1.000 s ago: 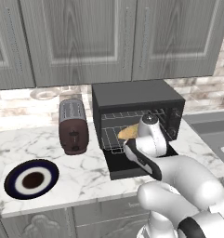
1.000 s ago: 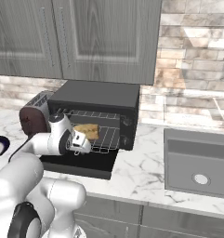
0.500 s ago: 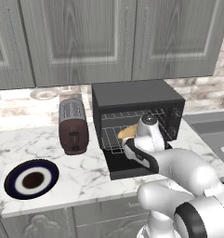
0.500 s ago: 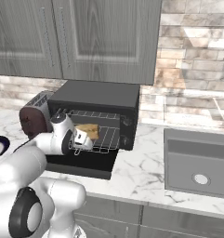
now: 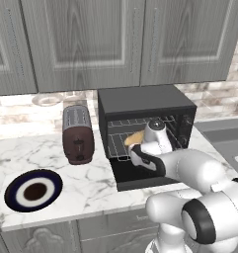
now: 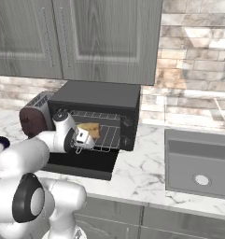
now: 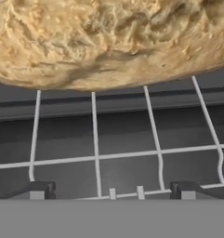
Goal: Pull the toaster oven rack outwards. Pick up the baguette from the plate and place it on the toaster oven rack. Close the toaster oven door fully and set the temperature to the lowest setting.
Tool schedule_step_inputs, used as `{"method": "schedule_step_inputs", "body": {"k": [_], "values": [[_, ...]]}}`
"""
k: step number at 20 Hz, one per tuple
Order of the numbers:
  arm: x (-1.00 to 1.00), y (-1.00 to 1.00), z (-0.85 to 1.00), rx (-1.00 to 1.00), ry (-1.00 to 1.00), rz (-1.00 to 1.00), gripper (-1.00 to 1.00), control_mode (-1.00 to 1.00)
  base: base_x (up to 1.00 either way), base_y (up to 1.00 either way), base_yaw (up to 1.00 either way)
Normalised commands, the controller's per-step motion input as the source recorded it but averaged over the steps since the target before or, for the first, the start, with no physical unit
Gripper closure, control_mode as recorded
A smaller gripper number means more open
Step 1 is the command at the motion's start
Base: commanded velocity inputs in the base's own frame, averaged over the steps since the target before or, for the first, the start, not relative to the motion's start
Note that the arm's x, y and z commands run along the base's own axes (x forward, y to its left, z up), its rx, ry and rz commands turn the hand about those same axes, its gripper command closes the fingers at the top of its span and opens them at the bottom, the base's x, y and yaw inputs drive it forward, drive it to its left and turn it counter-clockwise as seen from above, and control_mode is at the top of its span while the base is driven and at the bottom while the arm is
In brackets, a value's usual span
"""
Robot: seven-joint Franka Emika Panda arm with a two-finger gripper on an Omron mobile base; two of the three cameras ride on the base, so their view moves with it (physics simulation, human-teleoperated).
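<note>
One baguette [image 7: 108, 42], two racks [image 7: 95, 155], one empty plate [image 5: 33, 189]

Just ahead of the gripper [image 7: 112, 189] the baguette [image 7: 108, 42] blocks the way, lying on the toaster oven rack [image 7: 95, 155] directly beneath. Both sides and above are clear. Behind, over the lowered toaster oven door [image 5: 140, 178], room lies open.

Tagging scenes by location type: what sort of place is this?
A home kitchen, rendered in simulation: a marble counter under grey wall cabinets, with a toaster oven and toaster on it, and a sink set in to the right against a brick backsplash.
</note>
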Motion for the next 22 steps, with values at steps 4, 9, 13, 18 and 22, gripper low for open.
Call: {"method": "schedule_step_inputs", "body": {"k": [4,9,13,18,22], "values": [[0.01,0.00,-0.19,0.00,0.00,0.00,-1.00,-1.00,0.00,0.00,0.00],[0.24,0.00,-0.20,0.00,-0.04,0.00,-1.00,-1.00,0.00,0.00,0.00],[0.39,0.00,-0.29,0.00,-0.04,0.00,-1.00,-1.00,0.00,0.00,0.00],[0.29,0.00,-0.34,0.00,-0.08,0.00,-1.00,-1.00,0.00,0.00,0.00],[0.17,0.00,-0.29,0.00,-0.07,0.00,-1.00,-1.00,0.00,0.00,0.00]]}}
